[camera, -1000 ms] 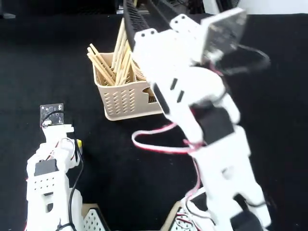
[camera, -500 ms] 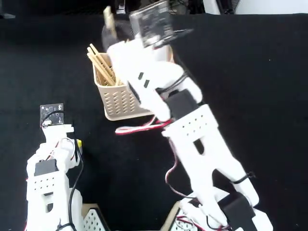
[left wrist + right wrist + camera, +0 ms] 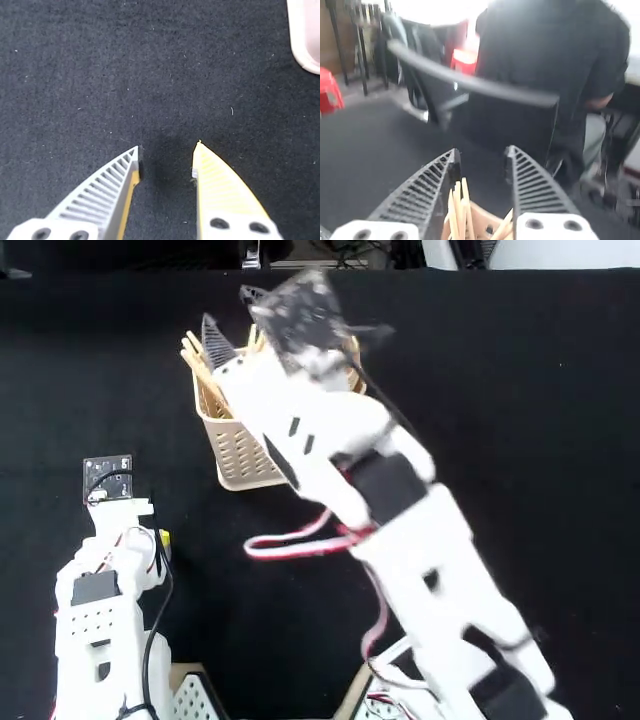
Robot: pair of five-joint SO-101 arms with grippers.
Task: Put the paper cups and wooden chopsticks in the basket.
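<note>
The beige slotted basket (image 3: 240,453) stands on the black-covered desk (image 3: 520,390), toward the far edge and somewhat left of the middle. A bundle of wooden chopsticks (image 3: 203,370) stands in it, leaning out over the rim at the basket's left side, their tops fanned apart. The rest of the basket's inside is hidden by the right arm (image 3: 330,440), so the paper cups cannot be made out there.

The right arm stretches from the near edge of the desk diagonally up and over the basket, covering its right half. The right gripper (image 3: 481,150) hangs above the basket's open top with its jaws parted. In its wrist view several chopstick tips rise into the gap between the two ribbed black fingers, closer to one finger than the other, and both fingers do not press on them. Below the sticks a tan curved wall shows, but whether it is cup or basket cannot be told.

The left arm (image 3: 100,600) sits folded at the near left corner of the desk, well apart from the basket. The left gripper (image 3: 167,147) points down at the bare black cloth, its jaws spread and holding nothing. A pale rounded corner (image 3: 306,35) lies farther off on the cloth.
</note>
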